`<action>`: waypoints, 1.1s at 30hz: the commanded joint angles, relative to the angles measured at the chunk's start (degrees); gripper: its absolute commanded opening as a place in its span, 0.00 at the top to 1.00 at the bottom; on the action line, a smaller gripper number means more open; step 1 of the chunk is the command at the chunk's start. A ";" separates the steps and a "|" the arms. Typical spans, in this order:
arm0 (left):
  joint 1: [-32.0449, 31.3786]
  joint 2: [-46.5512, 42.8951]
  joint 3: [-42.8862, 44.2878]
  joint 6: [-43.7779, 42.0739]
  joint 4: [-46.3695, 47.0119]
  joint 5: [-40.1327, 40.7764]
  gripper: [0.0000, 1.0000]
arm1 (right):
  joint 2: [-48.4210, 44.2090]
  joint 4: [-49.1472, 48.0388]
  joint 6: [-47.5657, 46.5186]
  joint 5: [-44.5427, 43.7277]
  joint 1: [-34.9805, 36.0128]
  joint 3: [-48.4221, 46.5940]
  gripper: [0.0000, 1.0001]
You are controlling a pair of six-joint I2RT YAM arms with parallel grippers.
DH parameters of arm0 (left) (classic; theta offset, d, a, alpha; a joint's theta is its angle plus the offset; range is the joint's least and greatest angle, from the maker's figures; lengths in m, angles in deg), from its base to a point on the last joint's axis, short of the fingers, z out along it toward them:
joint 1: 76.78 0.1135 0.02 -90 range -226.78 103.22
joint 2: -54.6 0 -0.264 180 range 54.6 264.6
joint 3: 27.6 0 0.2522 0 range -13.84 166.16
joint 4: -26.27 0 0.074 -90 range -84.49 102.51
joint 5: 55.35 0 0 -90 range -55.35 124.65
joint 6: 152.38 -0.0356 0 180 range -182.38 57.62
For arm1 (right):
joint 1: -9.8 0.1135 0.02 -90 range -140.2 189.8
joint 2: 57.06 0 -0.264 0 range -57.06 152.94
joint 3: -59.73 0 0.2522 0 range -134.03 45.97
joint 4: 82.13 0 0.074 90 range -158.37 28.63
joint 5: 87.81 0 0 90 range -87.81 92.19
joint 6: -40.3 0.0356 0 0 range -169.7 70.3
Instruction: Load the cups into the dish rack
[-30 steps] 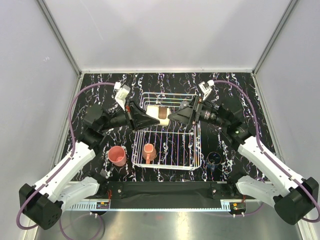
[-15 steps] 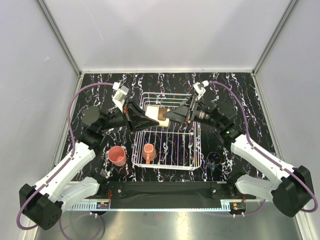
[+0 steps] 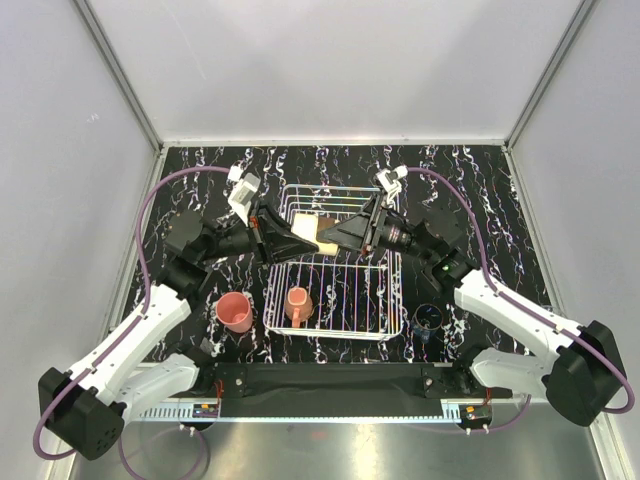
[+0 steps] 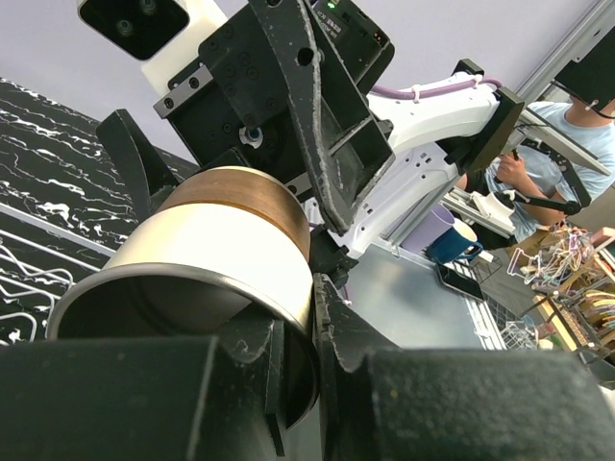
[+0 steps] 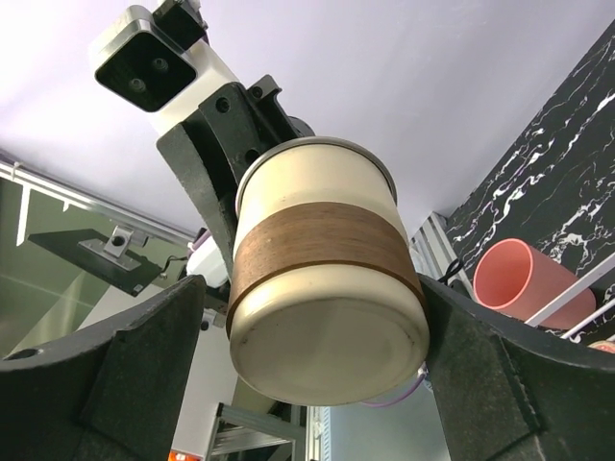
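Observation:
My left gripper (image 3: 304,240) is shut on the rim of the cream cup (image 3: 313,228), which has a brown band, and holds it on its side above the far part of the dish rack (image 3: 330,337). In the left wrist view one finger is inside the cup (image 4: 221,250) and one outside. My right gripper (image 3: 332,235) is open, its fingers either side of the cup's base (image 5: 327,279), with a gap on one side. The orange mug (image 3: 297,303) sits in the rack. The pink tumbler (image 3: 234,311) and the dark blue cup (image 3: 430,318) stand on the table. I see no clear glasses.
The black marbled table (image 3: 200,180) is walled by grey panels on three sides. The pink tumbler stands left of the rack, the blue cup right of it near the front. Both arms cross over the rack's far half.
My right gripper has moved left to the cup, and its fingers now flank the base. My left gripper holds the cup almost still.

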 commanded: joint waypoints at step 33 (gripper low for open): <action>3.94 0.45 11.59 -17.87 -45.78 52.39 0.16 | 9.05 74.43 -20.89 -38.60 1.14 -28.69 1.00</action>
